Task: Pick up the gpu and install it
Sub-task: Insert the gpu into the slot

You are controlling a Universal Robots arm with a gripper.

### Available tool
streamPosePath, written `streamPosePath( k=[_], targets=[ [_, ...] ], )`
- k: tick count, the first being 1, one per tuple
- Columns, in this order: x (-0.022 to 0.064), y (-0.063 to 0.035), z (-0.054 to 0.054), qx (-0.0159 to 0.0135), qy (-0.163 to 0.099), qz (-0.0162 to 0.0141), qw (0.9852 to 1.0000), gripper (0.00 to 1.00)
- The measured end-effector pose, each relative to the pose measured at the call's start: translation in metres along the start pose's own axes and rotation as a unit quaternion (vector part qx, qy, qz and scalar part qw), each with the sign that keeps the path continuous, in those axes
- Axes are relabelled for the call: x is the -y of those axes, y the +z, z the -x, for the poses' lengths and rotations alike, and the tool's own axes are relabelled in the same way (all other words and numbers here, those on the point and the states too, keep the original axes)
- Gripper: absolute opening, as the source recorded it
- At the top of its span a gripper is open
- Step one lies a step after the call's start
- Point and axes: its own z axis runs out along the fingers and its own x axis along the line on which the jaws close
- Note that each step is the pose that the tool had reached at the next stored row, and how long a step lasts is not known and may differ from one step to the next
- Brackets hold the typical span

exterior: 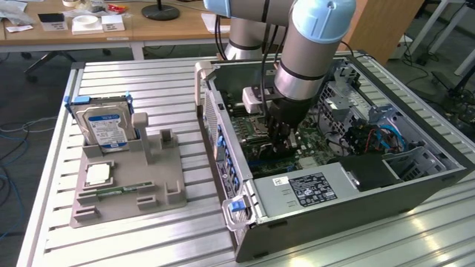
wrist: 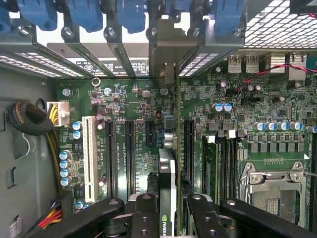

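One arm reaches down into the open computer case (exterior: 415,183) on the tabletop (exterior: 133,245) in the exterior view, its gripper (exterior: 283,146) low over the motherboard (exterior: 256,130). Off to that view's left, a hard drive (exterior: 106,128) stands in a grey holder (exterior: 126,189).

Seen from the wrist, the jaws pinch the gpu (wrist: 167,171) edge-on, its bracket toward the rear slot covers (wrist: 119,44), right above a black slot (wrist: 188,148). Installing seems underway; seating it likely calls for a straight, aligned press.
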Motion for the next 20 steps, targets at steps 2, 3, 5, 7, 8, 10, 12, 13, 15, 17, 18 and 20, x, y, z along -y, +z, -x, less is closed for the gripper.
streamPosePath(
  k=[2, 3, 5, 7, 8, 10, 12, 13, 15, 17, 18, 20],
  targets=[
    [-0.0001, 0.0001, 0.0000, -0.0001, 0.000, 0.0000, 1.0000, 0.27],
    [-0.0004, 0.0005, 0.0000, -0.0001, 0.000, 0.0000, 1.0000, 0.27],
    [-0.0008, 0.0012, -0.0001, -0.0002, 0.000, 0.0001, 1.0000, 0.27],
    [-0.0009, 0.0012, -0.0002, -0.0002, 0.000, 0.0001, 1.0000, 0.27],
    [-0.0009, 0.0013, -0.0002, -0.0001, 0.000, 0.0001, 1.0000, 0.27],
    [-0.0011, 0.0015, -0.0001, -0.0001, 0.000, 0.0000, 1.0000, 0.27],
    [-0.0013, 0.0017, -0.0002, -0.0002, 0.000, 0.0000, 1.0000, 0.27],
    [-0.0013, 0.0017, -0.0002, -0.0002, 0.000, 0.0001, 1.0000, 0.27],
    [-0.0013, 0.0018, -0.0002, -0.0001, 0.000, 0.0001, 1.0000, 0.27],
    [-0.0013, 0.0018, -0.0002, -0.0001, 0.000, 0.0000, 1.0000, 0.27],
    [-0.0014, 0.0018, -0.0002, -0.0001, 0.000, 0.0000, 1.0000, 0.27],
    [-0.0014, 0.0018, -0.0002, -0.0001, 0.000, 0.0000, 1.0000, 0.27]
  ],
)
